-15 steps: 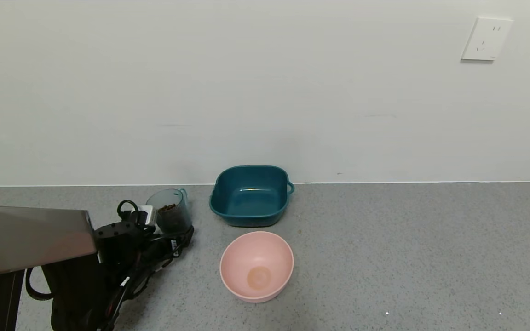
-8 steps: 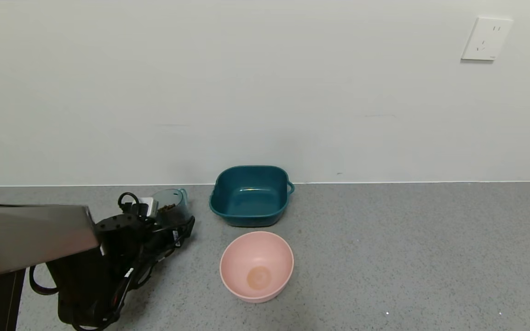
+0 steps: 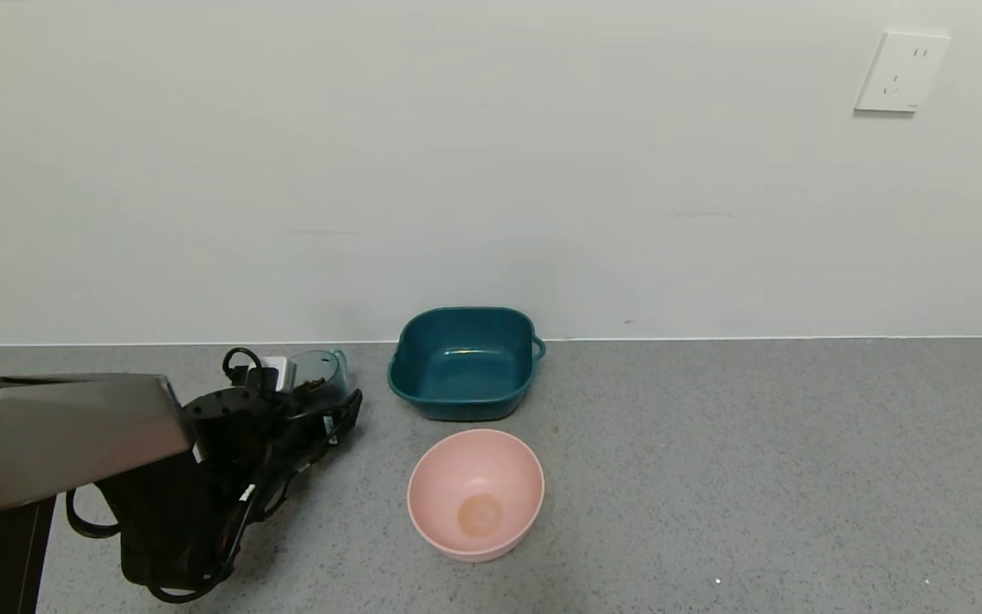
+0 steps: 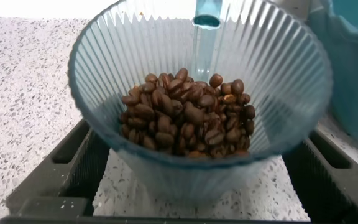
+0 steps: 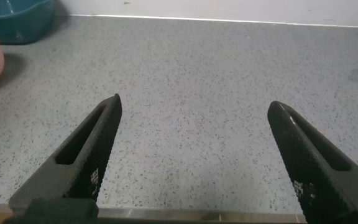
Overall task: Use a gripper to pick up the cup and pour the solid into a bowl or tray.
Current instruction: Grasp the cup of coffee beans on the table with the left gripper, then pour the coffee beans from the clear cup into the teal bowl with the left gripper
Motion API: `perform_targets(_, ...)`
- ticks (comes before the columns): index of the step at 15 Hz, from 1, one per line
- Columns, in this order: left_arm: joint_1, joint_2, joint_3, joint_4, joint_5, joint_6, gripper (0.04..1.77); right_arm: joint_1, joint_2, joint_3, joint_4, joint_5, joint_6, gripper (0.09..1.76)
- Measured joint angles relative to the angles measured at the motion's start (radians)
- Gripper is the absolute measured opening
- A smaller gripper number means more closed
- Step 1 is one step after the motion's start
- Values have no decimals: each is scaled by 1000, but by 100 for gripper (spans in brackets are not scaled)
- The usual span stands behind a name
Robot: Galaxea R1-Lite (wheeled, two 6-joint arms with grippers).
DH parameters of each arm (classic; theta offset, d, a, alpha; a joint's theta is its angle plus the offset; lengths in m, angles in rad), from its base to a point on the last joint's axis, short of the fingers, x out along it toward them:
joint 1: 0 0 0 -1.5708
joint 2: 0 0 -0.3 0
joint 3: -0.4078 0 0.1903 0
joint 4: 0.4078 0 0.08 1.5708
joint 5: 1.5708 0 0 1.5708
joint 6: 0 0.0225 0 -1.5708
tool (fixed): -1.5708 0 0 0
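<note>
The translucent grey-teal cup (image 3: 323, 368) stands upright on the counter at the left, near the wall. It holds the solid (image 4: 185, 115), a heap of dark brown beans. My left gripper (image 3: 320, 401) is open, and the cup (image 4: 197, 62) sits low between its two black fingers (image 4: 73, 155). Bare counter shows between the cup's foot and each finger. The dark teal basin (image 3: 465, 362) stands just right of the cup and looks empty. My right gripper (image 5: 194, 118) hangs open over bare counter, outside the head view.
A round pale pink bowl (image 3: 476, 490) sits in front of the teal basin, toward me. The white wall runs close behind the cup and basin. A wall socket (image 3: 900, 72) is high at the right. Grey speckled counter stretches to the right.
My left gripper has slid forward toward the wall, so the cup now lies deeper between its fingers and is more hidden in the head view. The cup, basin and bowl have not moved.
</note>
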Motion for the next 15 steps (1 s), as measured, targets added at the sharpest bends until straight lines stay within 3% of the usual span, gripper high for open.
perform_targets(8,1,37,-34,1,2,-1,172,0,0,0,0,0,0,171)
perform_targets(11,0,41,-37,0,3,-1,136,0,0,0,0,0,0,171)
perform_targets(15,0,41,-37,-2,10,0,133,0,0,0,0,0,0,171)
